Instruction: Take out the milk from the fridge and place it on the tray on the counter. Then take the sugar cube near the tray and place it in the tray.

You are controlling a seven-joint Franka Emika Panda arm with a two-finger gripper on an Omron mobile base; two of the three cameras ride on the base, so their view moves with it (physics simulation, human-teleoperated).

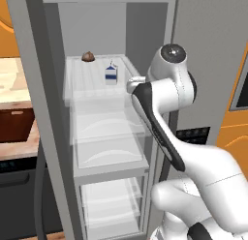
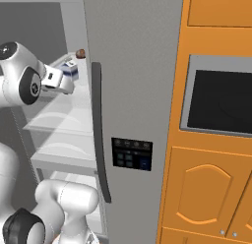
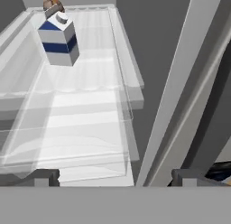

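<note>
Our gripper (image 3: 115, 177) has its fingers spread wide with nothing between them, the two tips sitting at the lower left and lower right of the hand view, at the front edge of the fridge (image 1: 29, 89) shelves. We see the milk (image 3: 57, 41) upright at the upper left of that view, well apart from the fingers, on the top glass shelf (image 1: 92, 82). Just behind it, in the upper centre of the left base view, sits a brown lump (image 1: 88, 56).

Small brown rounded lump (image 1: 88, 56) at the rear of the top glass shelf, orange wooden cabinets (image 2: 206, 189) at right, built-in dark-glass oven (image 2: 219, 98), possibly a microwave, dark control panel (image 2: 131, 153) with small buttons
</note>
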